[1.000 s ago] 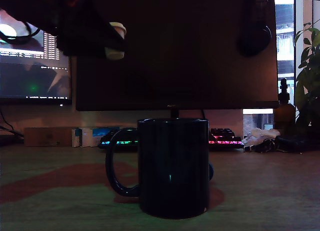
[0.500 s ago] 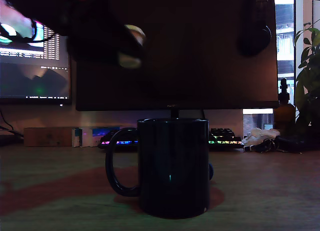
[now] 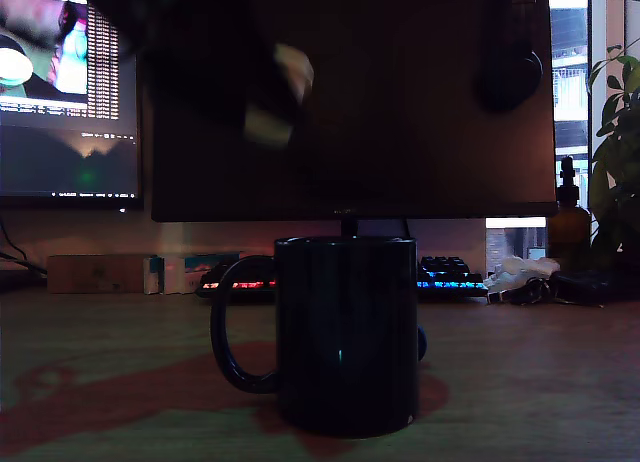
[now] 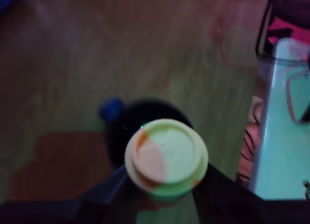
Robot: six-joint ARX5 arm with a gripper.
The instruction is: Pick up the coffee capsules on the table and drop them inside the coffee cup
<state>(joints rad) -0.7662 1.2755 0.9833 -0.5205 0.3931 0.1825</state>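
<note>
The room is dim, lit mostly by screens. The end effector hangs in the air above the cup, toward the exterior view's left of it, blurred and mostly a dark shape against the black monitor. It is pinching the pale yellow capsule between its two dark fingers, one on each side of the pod; in the wrist view the capsule's round top faces the camera. Directly beneath it in that view sits the dark mouth of the cup, so the pod is held over the rim, well clear of it. The blue capsule lies on the wooden counter just beside the cup, on its far side from the exterior camera. The cup stands upright with its loop handle to the exterior view's left. Behind it a keyboard glows red and blue, a second screen shows at the exterior view's left, and a brown bottle and a plant stand at the right.
</note>
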